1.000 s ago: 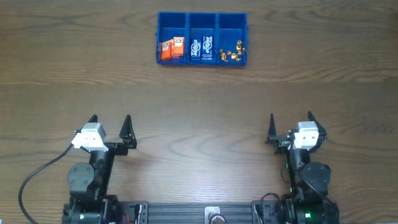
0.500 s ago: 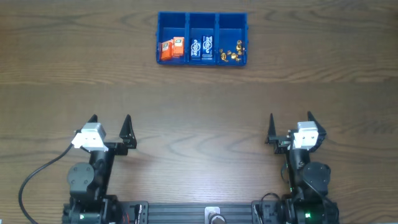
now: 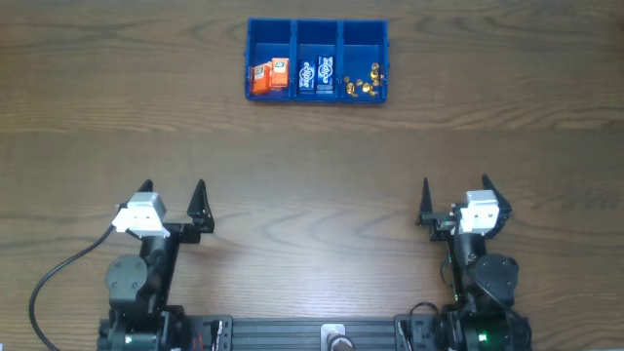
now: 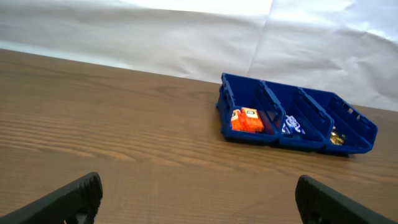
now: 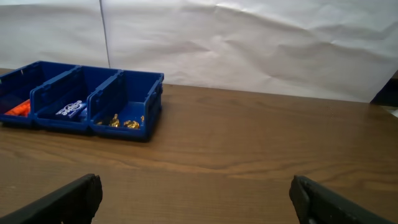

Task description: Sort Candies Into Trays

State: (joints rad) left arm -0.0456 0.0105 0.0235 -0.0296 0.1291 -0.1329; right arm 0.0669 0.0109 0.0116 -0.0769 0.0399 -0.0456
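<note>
Three compartments of the blue tray each hold one kind: orange packets left, blue packets middle, gold candies right, so sorting looks finished. Accordingly the left gripper and right gripper hover by their bases, jaws spread wide, empty, well apart from it.

The table is looked down on from straight above by the fixed top camera, set far enough off that a wide stretch of wood is taken in, with the blue tray shown small near the upper edge. Each wrist camera is carried low over the table and is aimed almost level across it toward a white backdrop. The tray is shared by all three views: it is caught obliquely from one end by the left wrist camera, from the opposite end by the right, and lies well off from both
</note>
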